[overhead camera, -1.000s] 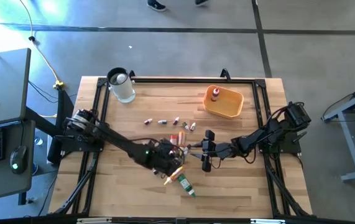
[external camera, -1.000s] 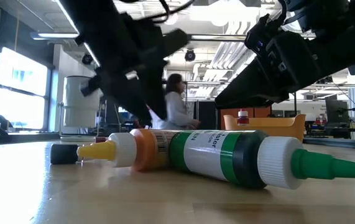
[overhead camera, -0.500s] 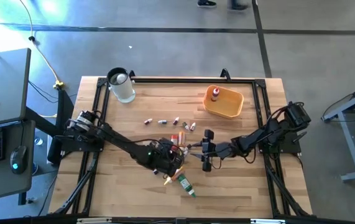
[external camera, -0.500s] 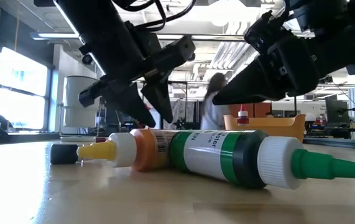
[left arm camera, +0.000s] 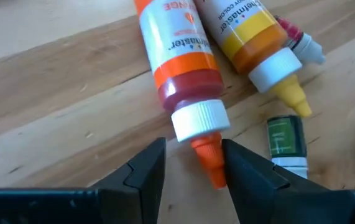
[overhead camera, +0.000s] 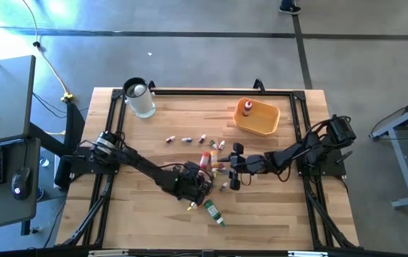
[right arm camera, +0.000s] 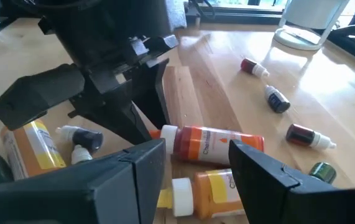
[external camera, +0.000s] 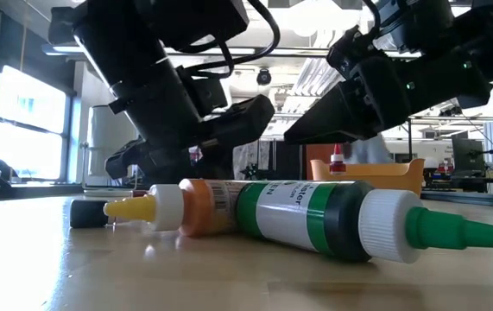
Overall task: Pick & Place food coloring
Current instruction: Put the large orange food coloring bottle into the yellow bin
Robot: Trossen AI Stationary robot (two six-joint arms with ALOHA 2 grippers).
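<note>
Under the left pincer [left arm camera: 193,165], spread open astride the nozzle of the orange food-coloring bottle [left arm camera: 177,62] lying mid-table, bottles are partly masked from above. Right pincer [right arm camera: 193,162] hovers released nearby. Beside lie the yellow bottle [left arm camera: 248,34] and green bottle [external camera: 332,220].

left claw [left arm camera: 193,163] open, right claw [right arm camera: 196,163] open

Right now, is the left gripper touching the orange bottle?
Cannot tell. In the left wrist view the left gripper straddles the orange bottle at its nozzle, which overlaps one finger; contact isn't plain.
</note>
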